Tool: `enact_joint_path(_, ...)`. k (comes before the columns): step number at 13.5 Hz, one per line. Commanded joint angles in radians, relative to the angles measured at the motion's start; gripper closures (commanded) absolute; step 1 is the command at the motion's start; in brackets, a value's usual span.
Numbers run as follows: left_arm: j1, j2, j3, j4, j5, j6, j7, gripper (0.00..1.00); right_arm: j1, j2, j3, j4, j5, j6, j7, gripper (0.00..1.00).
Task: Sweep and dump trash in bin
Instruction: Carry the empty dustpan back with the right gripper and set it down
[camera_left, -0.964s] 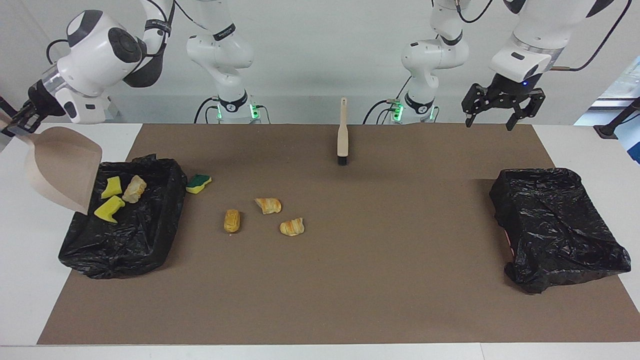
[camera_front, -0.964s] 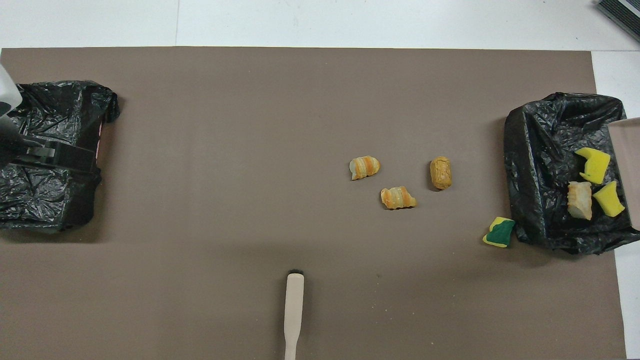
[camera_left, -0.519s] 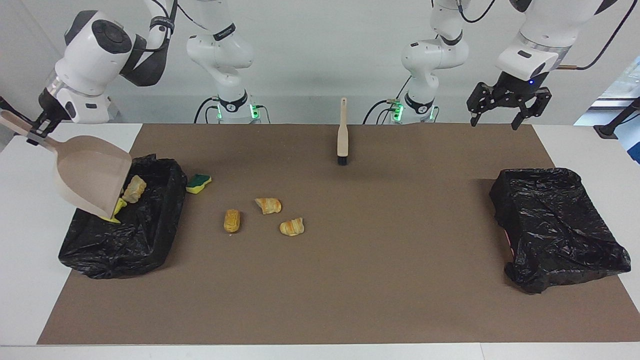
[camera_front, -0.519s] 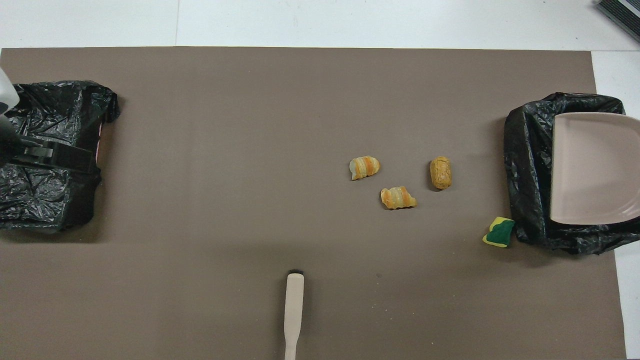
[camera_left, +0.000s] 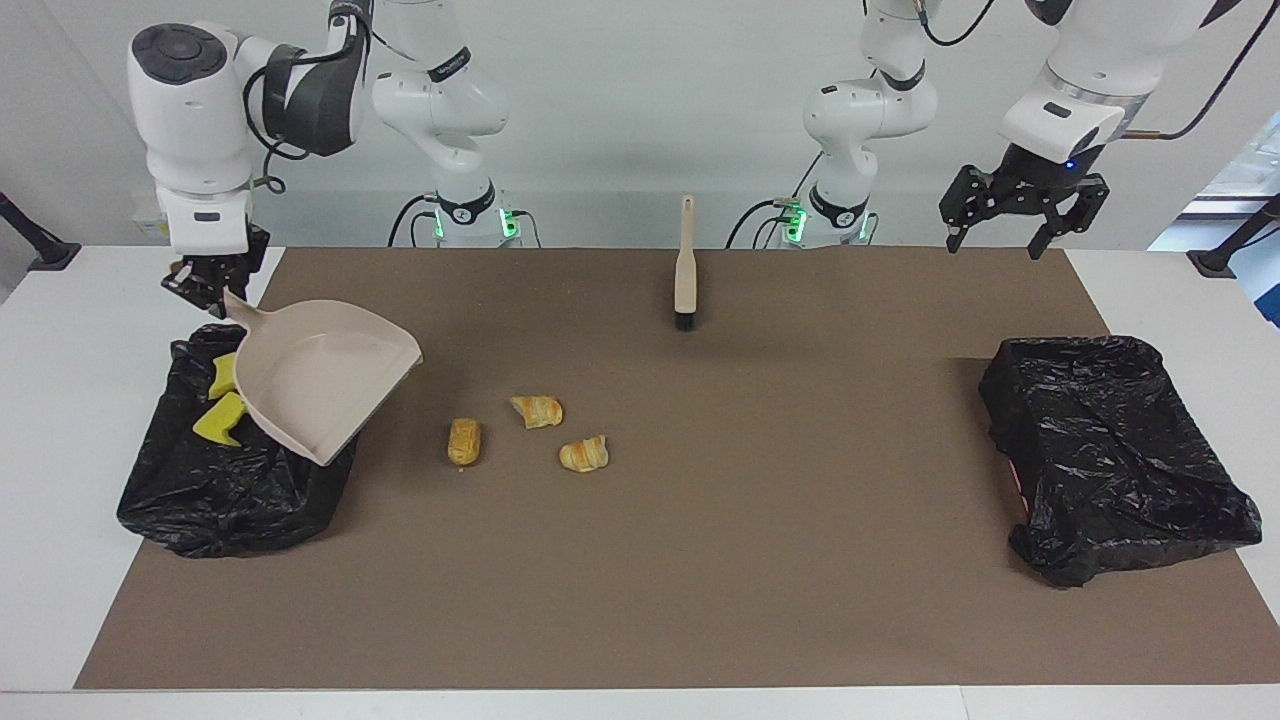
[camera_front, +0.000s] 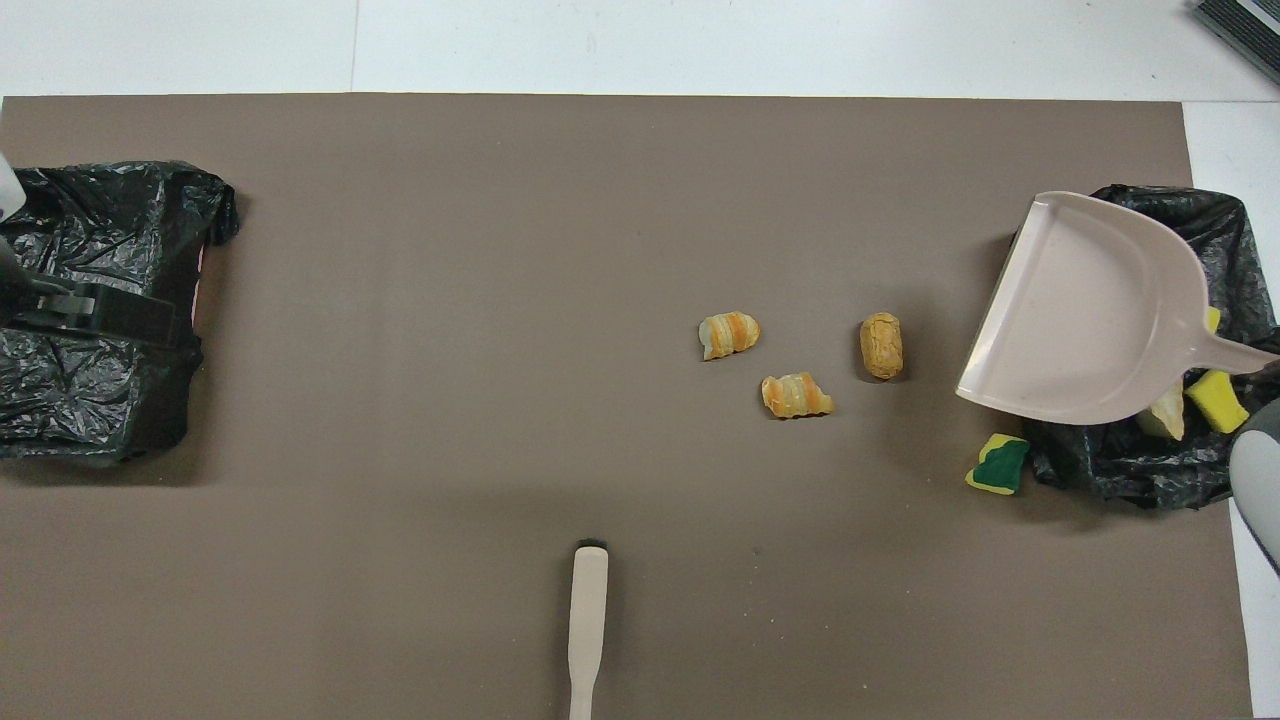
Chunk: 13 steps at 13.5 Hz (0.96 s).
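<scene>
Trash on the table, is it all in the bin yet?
Not yet. Some scraps already lie in the bin: two yellow sponge pieces and a bread lump. The right gripper holds the empty dustpan above it. Three bread lumps and one sponge remain on the mat; the brush lies unused.

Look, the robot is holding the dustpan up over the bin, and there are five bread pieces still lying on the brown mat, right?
Not quite: the overhead view shows three bread pieces on the brown mat, not five. The rest holds: the right tool holds the dustpan by its handle, up over the bin.
</scene>
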Motion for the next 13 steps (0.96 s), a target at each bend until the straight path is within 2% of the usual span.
enact_joint_path(1, 0.003, -0.009, -0.008, 0.008, 0.009, -0.032, 0.004, 0.00, 0.048, 0.001, 0.002, 0.021, 0.084, -0.050, 0.167, 1.00)
enact_joint_path(5, 0.003, -0.008, -0.003, 0.012, 0.004, -0.036, 0.002, 0.00, 0.155, 0.000, 0.004, 0.021, 0.179, -0.076, 0.441, 1.00)
enact_joint_path(8, -0.065, -0.009, 0.077, 0.016, 0.003, -0.049, 0.004, 0.00, 0.250, 0.018, 0.004, 0.007, 0.239, -0.068, 0.657, 1.00)
enact_joint_path(10, -0.079, -0.009, 0.092, 0.016, 0.004, -0.049, 0.005, 0.00, 0.322, 0.049, 0.004, 0.007, 0.265, -0.065, 0.794, 1.00)
enact_joint_path(13, -0.135, -0.009, 0.164, 0.014, 0.003, -0.049, 0.008, 0.00, 0.454, 0.099, 0.005, 0.006, 0.288, 0.014, 1.065, 1.00)
